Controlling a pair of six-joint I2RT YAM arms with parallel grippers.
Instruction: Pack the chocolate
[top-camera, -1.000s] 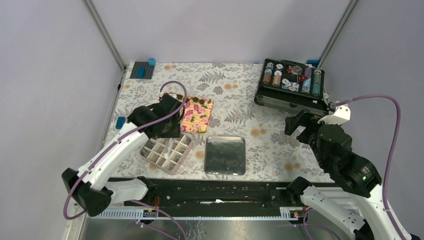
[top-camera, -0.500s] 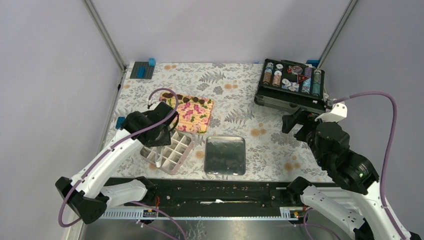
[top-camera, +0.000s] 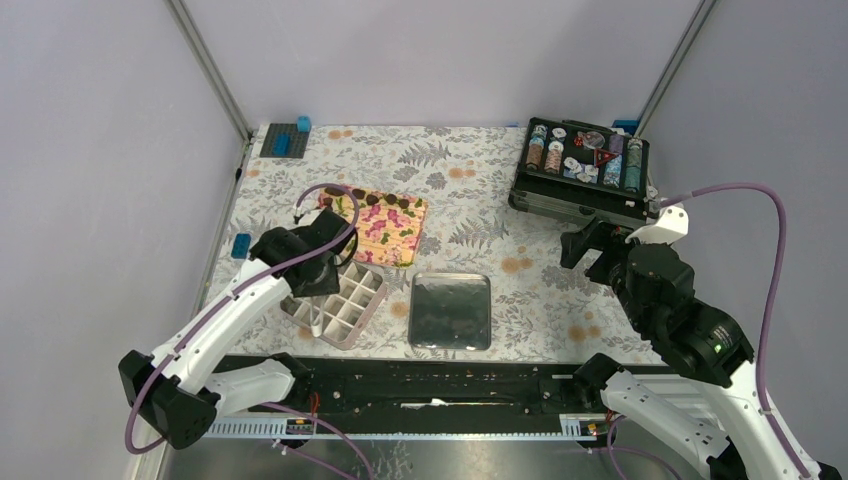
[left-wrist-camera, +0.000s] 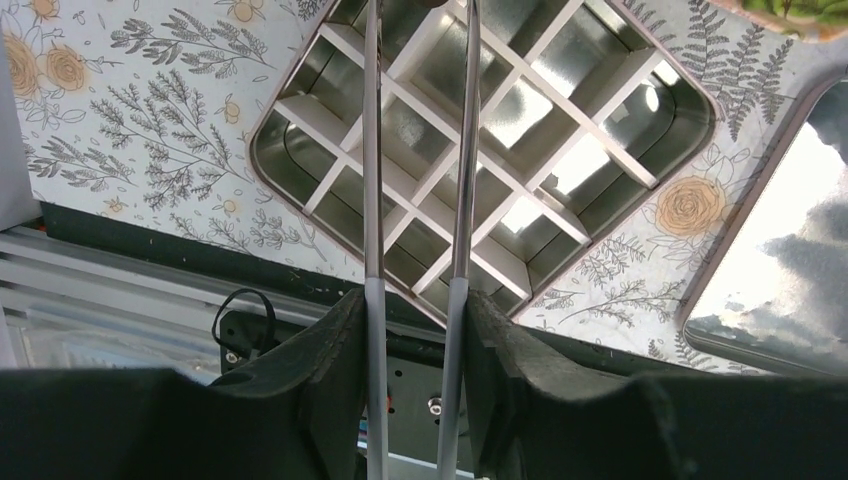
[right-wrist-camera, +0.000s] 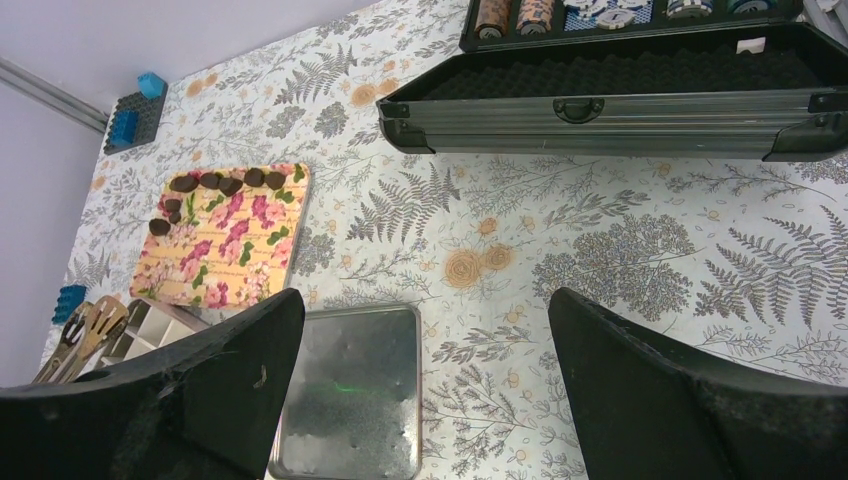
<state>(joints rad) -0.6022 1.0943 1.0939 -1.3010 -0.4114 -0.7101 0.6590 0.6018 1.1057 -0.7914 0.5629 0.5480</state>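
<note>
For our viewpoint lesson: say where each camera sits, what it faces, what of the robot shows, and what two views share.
Top external: above, behind the robot, looking down on the table; left arm and right arm show.
Left wrist: on the left arm, looking into the gridded box; left tool gripping tongs.
Right wrist: on the right arm, facing chocolate and chip case; open right tool.
Both wrists share the metal tray.

Gridded box (top-camera: 345, 310): left gripper (left-wrist-camera: 412, 300) with tongs (left-wrist-camera: 372, 150) hangs over it, top blocked. Lid (top-camera: 451, 310) just right, floral board (top-camera: 395, 232) just behind. Farther right, room to pass up to the black case (top-camera: 580, 170).
</note>
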